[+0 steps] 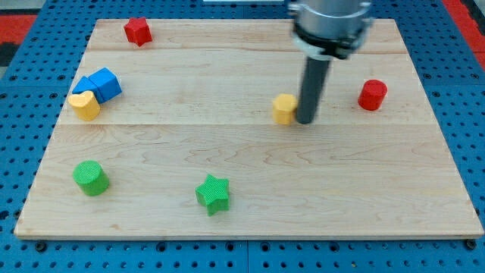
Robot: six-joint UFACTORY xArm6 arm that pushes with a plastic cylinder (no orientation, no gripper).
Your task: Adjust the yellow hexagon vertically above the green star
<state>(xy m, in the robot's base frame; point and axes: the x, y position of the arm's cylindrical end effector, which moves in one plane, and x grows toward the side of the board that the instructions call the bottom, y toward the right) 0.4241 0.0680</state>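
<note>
The yellow hexagon [284, 108] lies right of the board's middle. My tip [306, 120] stands right against its right side, touching or nearly so. The green star [213, 193] lies near the view's bottom, below and to the left of the hexagon. The dark rod rises from the tip to the arm's grey end at the view's top.
A red cylinder [372, 95] sits to the right of the tip. A red star [137, 31] is at the top left. A blue block [99, 83] and a yellow heart [85, 105] touch at the left. A green cylinder [91, 178] is at the bottom left. The wooden board [250, 220] lies on a blue pegboard.
</note>
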